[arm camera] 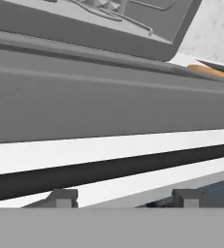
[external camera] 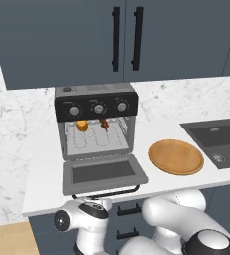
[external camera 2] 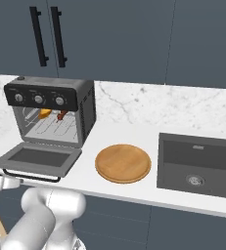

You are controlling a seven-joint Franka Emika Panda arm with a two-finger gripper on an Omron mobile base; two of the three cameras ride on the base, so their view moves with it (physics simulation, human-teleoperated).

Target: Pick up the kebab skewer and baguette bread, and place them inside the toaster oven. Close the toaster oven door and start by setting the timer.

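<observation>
- We see the baguette bread (external camera: 81, 125) and the kebab skewer (external camera: 104, 123) already lying side by side on the wire rack inside the toaster oven (external camera: 96, 119), the bread to the left of the skewer in the left base view, the two apart from each other.
- The toaster oven door (external camera: 104, 174) hangs fully open, dropped flat over the worktop (external camera: 42, 174), its black bar handle (external camera: 106, 191) at the front edge toward us.
- We judge that loading is done and the step in hand is closing the door; the timer step is not yet reached.
- In the hand view the handle (arm camera: 108, 167) runs as a dark bar across the frame just above the two fingertips (arm camera: 62, 197), so the claw (arm camera: 125, 198) sits right at the door's front edge, low in front of the worktop.
- The jaws stand part-way apart; we cannot tell whether they touch the handle or only bracket it.
- For the next move, we reckon the claw needs to catch under or around the handle and swing the door up on its hinge until it meets the oven face.
- After that, one of the three knobs (external camera: 98, 108) on the black panel has to be turned.
- The wooden plate (external camera: 176, 157) sits right of the oven, beside the sink (external camera: 221, 139).
</observation>
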